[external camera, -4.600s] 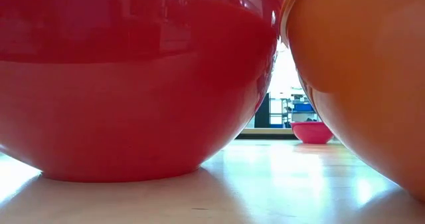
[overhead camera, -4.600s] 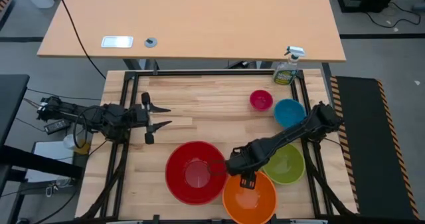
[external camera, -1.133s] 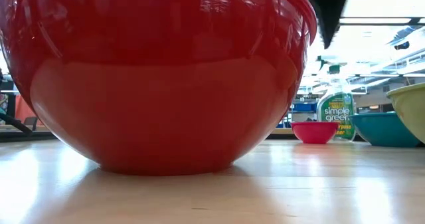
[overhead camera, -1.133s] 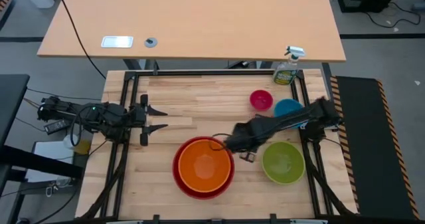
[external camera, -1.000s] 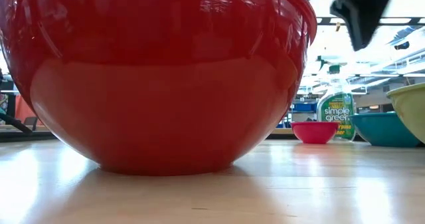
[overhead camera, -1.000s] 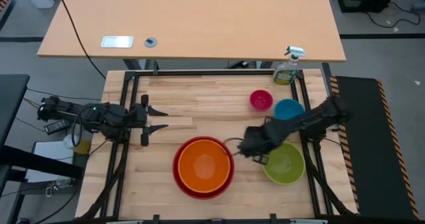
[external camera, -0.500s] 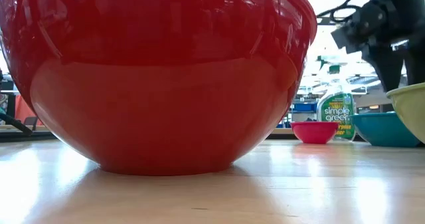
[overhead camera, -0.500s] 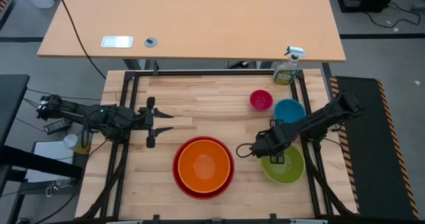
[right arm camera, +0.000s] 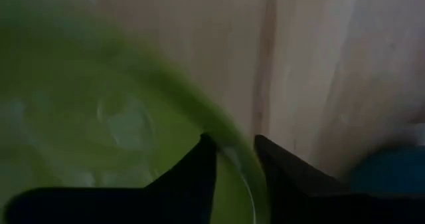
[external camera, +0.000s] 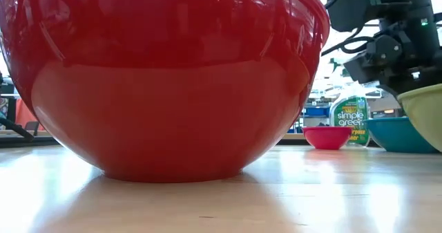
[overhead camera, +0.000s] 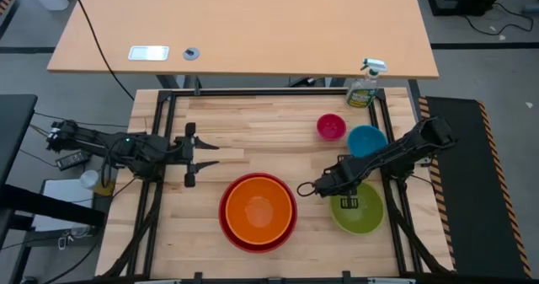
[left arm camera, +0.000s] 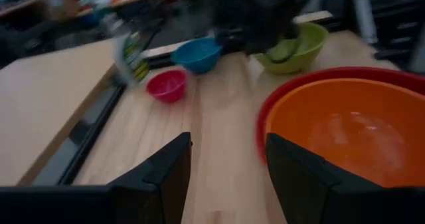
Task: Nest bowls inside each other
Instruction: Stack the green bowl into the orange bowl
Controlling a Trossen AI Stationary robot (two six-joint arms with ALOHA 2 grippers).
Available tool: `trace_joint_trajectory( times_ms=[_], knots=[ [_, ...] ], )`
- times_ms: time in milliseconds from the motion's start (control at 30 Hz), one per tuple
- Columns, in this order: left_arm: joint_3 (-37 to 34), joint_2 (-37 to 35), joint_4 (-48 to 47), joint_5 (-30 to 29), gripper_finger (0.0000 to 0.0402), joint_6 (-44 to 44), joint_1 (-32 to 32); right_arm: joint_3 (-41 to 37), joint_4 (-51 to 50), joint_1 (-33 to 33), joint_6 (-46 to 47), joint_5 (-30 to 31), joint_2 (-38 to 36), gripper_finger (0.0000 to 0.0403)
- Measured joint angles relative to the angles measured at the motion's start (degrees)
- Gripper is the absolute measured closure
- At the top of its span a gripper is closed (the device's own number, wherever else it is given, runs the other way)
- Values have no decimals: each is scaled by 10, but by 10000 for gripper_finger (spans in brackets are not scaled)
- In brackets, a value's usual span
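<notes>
The orange bowl (overhead camera: 257, 210) sits nested in the large red bowl (overhead camera: 227, 229) near the table's front middle. To its right the lime green bowl (overhead camera: 362, 212) rests on the wood by its base. My right gripper (overhead camera: 346, 200) points down at this bowl's far rim, shut on it. The blue bowl (overhead camera: 367, 141) and the small pink bowl (overhead camera: 331, 127) stand apart at the far right. My left gripper (overhead camera: 215, 155) hovers open at the table's left, level, with nothing between its fingers (left arm camera: 159, 184). My right gripper pinches the lime green bowl's rim (right arm camera: 232, 159) on the far side, toward the blue bowl. One finger (right arm camera: 196, 177) is inside the bowl and one (right arm camera: 285, 181) outside. The fingers come from above, pointing down. The bowl stands upright on the table.
A green spray bottle (overhead camera: 364, 86) stands at the far right corner, behind the pink bowl. A black frame (overhead camera: 253, 92) runs around the wooden top. Bare wood lies between the red bowl and the far edge.
My right gripper has gone from over the orange bowl at the table's front toward the far side, a little right, and down, onto the green bowl's far rim. The orange bowl has gone into the red bowl, which has shifted slightly; the other bowls have stayed where they were.
</notes>
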Motion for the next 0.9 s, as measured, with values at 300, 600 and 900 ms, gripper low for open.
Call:
trace_joint_trajectory(
  times_ms=[300,600,900],
  knots=[
    [0,-37,1,47,205,23,-27,24,-15,-14,7,-90,-8,364],
    [0,-42,-6,47,205,23,-27,161,-53,-20,65,-117,-38,382],
    [0,-42,-6,38,205,31,-27,263,82,-27,140,-77,-64,369]
  ],
)
